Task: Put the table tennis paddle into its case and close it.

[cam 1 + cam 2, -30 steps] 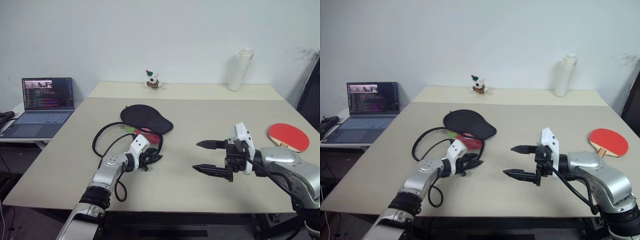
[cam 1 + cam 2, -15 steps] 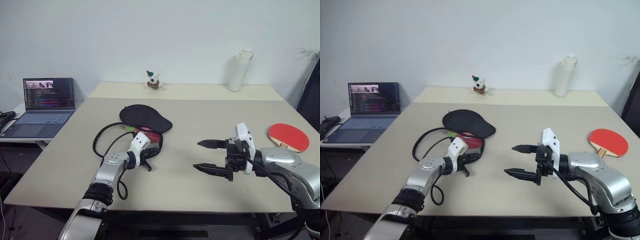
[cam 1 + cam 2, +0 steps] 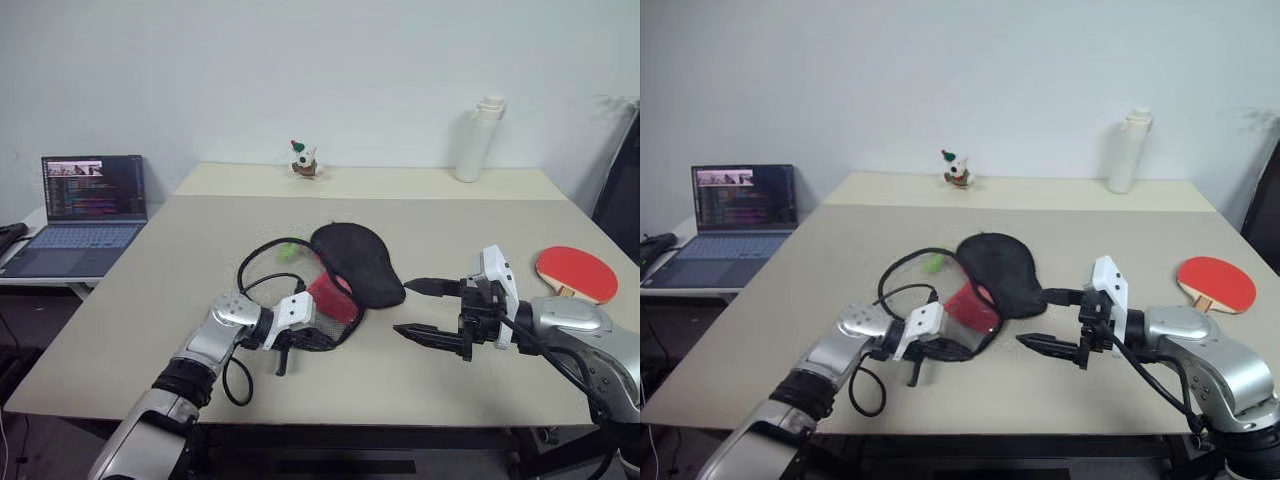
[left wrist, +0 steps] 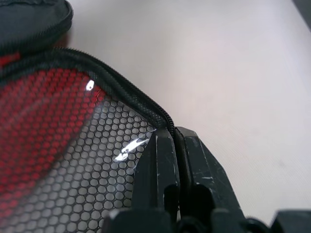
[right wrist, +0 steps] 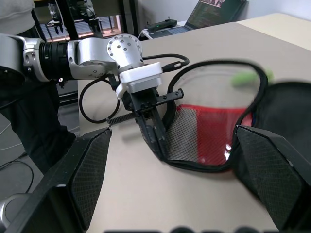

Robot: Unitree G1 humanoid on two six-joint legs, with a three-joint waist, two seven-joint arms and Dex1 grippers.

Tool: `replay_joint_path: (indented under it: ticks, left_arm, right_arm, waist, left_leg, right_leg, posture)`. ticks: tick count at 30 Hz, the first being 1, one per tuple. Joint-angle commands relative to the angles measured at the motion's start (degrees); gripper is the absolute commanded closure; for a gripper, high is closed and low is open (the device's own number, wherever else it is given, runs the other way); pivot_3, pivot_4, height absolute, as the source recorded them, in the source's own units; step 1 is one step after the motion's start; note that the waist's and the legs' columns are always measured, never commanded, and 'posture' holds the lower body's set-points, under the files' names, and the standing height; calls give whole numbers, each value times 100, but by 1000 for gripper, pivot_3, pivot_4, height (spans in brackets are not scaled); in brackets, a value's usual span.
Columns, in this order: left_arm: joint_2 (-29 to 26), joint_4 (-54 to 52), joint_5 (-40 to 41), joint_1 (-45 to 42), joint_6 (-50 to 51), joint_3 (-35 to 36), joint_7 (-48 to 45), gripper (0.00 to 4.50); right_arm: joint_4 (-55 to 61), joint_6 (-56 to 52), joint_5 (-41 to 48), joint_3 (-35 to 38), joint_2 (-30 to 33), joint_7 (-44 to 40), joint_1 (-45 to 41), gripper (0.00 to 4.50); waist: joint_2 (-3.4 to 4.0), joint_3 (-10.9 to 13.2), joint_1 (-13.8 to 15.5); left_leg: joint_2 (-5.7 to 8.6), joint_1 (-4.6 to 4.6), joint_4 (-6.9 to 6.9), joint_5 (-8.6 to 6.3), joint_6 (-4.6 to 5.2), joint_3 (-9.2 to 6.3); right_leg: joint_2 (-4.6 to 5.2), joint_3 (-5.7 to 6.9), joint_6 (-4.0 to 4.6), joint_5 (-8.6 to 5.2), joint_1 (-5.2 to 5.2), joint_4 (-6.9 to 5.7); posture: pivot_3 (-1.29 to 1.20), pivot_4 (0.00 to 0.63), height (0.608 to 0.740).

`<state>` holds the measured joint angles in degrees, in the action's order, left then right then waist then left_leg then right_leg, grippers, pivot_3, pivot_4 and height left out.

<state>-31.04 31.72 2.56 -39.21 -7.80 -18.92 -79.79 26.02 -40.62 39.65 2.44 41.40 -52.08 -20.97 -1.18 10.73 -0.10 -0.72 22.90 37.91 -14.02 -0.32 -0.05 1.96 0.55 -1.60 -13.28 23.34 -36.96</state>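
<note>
Red paddle (image 3: 577, 273): on bench (image 3: 150, 300), not cased
Case (image 3: 345, 270): unzipped
Left gripper (image 4: 174, 145): pinching case edge
Right gripper (image 3: 418, 310): spread, empty

Beige table (image 3: 150, 290) with scattered items.
The case (image 3: 350, 262) is laid by the left gripper (image 3: 300, 335); the paddle (image 3: 578, 272) beyond the right gripper (image 3: 418, 310).

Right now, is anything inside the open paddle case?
Where the case gapes, red lining and black mesh pocket show, no paddle. Deeper inside is covered by the black flap. The paddle lies apart.
</note>
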Motion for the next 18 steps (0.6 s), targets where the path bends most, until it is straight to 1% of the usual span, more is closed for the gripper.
replay_joint_path:
  ticks: [1,3,7,10,14,16,18]
  left_arm:
    - [-327,603,-569,1,-664,-414,-438,4480]
    - [-384,879,-695,-106,-1028,-440,-326,4480]
    - [-378,1411,-886,-377,-1554,-342,218,4480]
    - [-404,1598,-942,-457,-1906,-229,601,3755]
    - [-449,1721,-1081,-506,-2322,-170,1114,2355]
    - [-468,1392,-725,-349,-2018,60,1066,1676]
    - [-512,924,-330,-114,-1528,284,909,1676]
  right_arm:
    - [195,11,144,164,17,51,-41,0]
    - [184,14,142,133,-4,58,-69,0]
    - [147,9,139,50,-51,58,-147,0]
    - [86,9,112,-24,-99,56,-225,0]
    - [0,6,69,-99,-172,73,-312,0]
    - [-124,-7,34,-151,-242,121,-388,0]
    - [-255,-40,-2,-178,-319,202,-465,0]
  waist:
    - [0,0,-16]
    - [0,-2,-39]
    - [3,-6,-44]
    - [3,-10,-44]
    - [4,-15,-44]
    - [5,-15,-49]
    - [5,-15,-71]
  left_leg:
    - [-2,-1,0,-1,1,1]
    - [-8,-3,0,-2,3,2]
    - [-22,-11,0,-2,4,4]
    - [-38,-24,6,-1,5,5]
    - [-71,-38,10,1,4,18]
    - [-81,-43,9,1,4,20]
    - [-93,-44,7,0,4,24]
  right_leg:
    - [-3,-1,1,0,0,-1]
    - [-10,-3,1,0,1,-1]
    - [-30,-5,8,2,1,-9]
    - [-44,-5,21,10,-7,-16]
    - [-65,-6,42,17,-9,-14]
    - [-72,-5,48,20,-9,-15]
    - [-82,-5,52,25,-7,-15]
  posture:
    - [0,150,740]
    - [0,150,740]
    - [0,150,740]
    - [0,150,740]
    - [0,150,740]
    - [0,150,740]
    - [0,150,740]
